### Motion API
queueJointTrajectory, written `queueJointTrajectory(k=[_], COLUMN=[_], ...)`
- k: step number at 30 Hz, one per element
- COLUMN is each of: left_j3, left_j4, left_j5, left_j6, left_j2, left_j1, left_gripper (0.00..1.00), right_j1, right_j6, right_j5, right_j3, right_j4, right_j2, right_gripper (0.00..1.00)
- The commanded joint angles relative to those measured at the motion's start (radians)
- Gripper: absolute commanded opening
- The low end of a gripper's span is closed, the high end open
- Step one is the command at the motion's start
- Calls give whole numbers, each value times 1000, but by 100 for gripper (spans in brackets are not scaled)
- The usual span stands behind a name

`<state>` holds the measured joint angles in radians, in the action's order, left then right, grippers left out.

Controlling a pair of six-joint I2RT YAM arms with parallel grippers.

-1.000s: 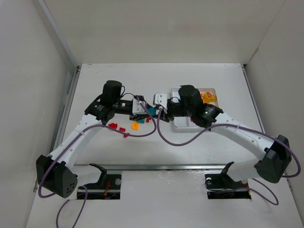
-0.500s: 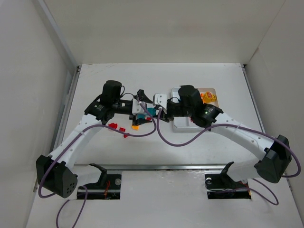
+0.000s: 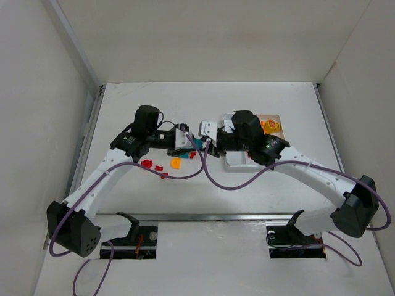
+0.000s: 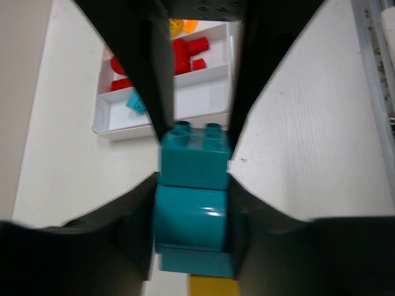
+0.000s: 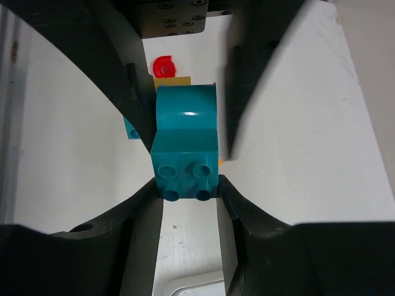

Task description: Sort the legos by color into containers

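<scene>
Jaws of the left gripper (image 3: 187, 143) were closing on the rounded teal piece (image 4: 190, 216) over the middle of the table (image 3: 247, 197), with loose red legos (image 3: 148, 163) and one orange lego (image 3: 176, 163) lying just nearside of that arm. We saw the right gripper (image 3: 207, 145) meet it head-on, its jaws clenched on the studded teal brick (image 5: 185, 163) joined to that piece. Just right of both lay the white tray (image 3: 234, 162). The compartment nearest the grippers held a small teal lego (image 4: 136, 102), the middle one held sorted red bricks (image 4: 185, 52), and the farthest held orange-yellow bricks (image 3: 270, 126).
</scene>
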<state>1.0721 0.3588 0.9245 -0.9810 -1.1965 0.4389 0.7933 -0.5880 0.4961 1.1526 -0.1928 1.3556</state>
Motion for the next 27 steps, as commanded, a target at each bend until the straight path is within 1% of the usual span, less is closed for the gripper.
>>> queueJointTrajectory(k=[1, 4, 5, 8, 9, 11, 12, 13, 14, 15, 16, 17, 19, 22, 23, 24, 27], left_j3=[5, 5, 5, 5, 5, -4, -14, -14, -14, -14, -24, -24, -35, -44, -44, -44, -44], left_j4=[-3, -3, -3, 18, 19, 40, 40, 54, 63, 63, 63, 52, 31, -26, -40, -62, -96], left_j5=[-52, -42, -42, -56, -56, -90, -90, -104, -104, -113, -113, -124, -135, -145, -145, -145, -145], left_j6=[-16, -16, -16, -16, -16, -28, -41, -54, -54, -54, -54, -54, -42, 16, 33, 48, 106], left_j2=[17, 17, 17, 26, 26, 26, 26, 26, 35, 35, 44, 44, 44, 44, 44, 54, 54], left_j1=[-2, -2, -2, -2, -2, -2, -2, -2, 7, 7, 8, 8, 17, 17, 17, 17, 17], left_gripper=[32, 12, 0, 0, 0, 0, 0, 0, 0, 0, 0, 0, 0, 0, 0, 0, 0], right_j1=[9, 9, 9, 9, -14, -72, -112, -194, -235, -271, -336, -365, -396, -396, -396, -396, -405], right_j6=[-6, -6, -6, 16, 16, 77, 105, 137, 208, 244, 279, 354, 405, 482, 499, 499, 551], right_j5=[35, 21, 1, -86, -141, -142, -105, -81, -64, -54, -45, -45, -65, -122, -173, -195, -289], right_j3=[32, 32, 32, 22, 22, -4, -4, -25, -40, -60, -85, -134, -166, -166, -156, -128, -61], right_j4=[44, 53, 53, 53, 53, 53, 53, 71, 91, 117, 178, 209, 251, 237, 199, 172, 66], right_j2=[-19, -19, -19, -19, -19, -32, -44, -53, -73, -85, -95, -95, -82, 43, 81, 155, 271], right_gripper=[0, 0, 0, 0, 0, 0, 0, 0, 0, 0, 0, 0, 0, 0, 0, 0, 0])
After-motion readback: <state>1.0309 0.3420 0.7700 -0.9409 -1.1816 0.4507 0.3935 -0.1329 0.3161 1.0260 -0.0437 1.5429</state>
